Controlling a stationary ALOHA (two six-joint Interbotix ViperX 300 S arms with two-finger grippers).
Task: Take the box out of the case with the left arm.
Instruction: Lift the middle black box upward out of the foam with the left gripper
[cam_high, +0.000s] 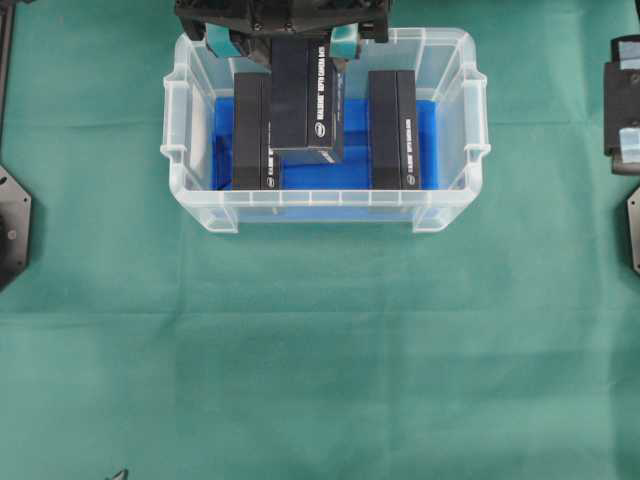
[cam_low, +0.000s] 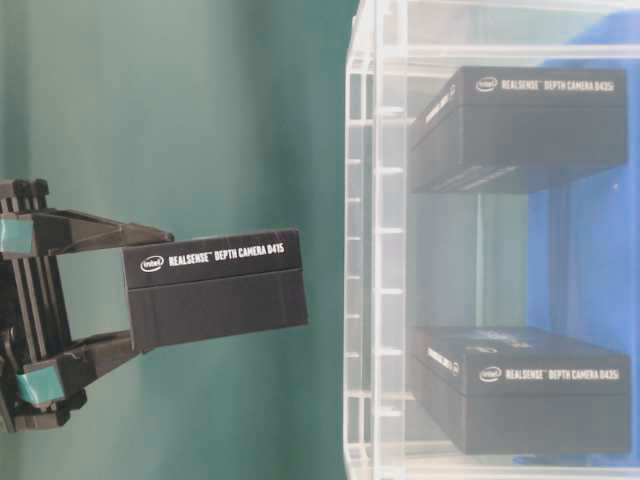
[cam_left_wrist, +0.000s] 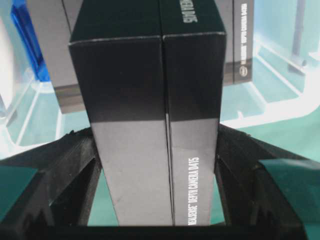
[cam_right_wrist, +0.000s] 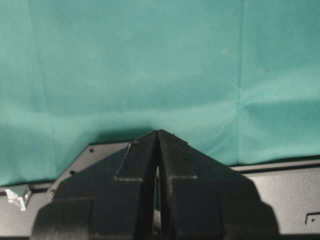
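L gripper (cam_high: 281, 40) fingers clamp middle box (cam_high: 304, 95) by sides, lifted above case (cam_high: 450, 205) rim to clear walls; two boxes left inside. R gripper (cam_right_wrist: 158, 137) fingers closed, idle.

A green cloth (cam_high: 320, 340) covers the whole counter, matte and evenly lit, with faint straight fold creases crossing it. No wall, floor or window shows in any view. Black metal plates (cam_high: 12, 225) sit at the counter's left and right edges. A grey panel (cam_right_wrist: 290, 192) borders the cloth in the right wrist view.
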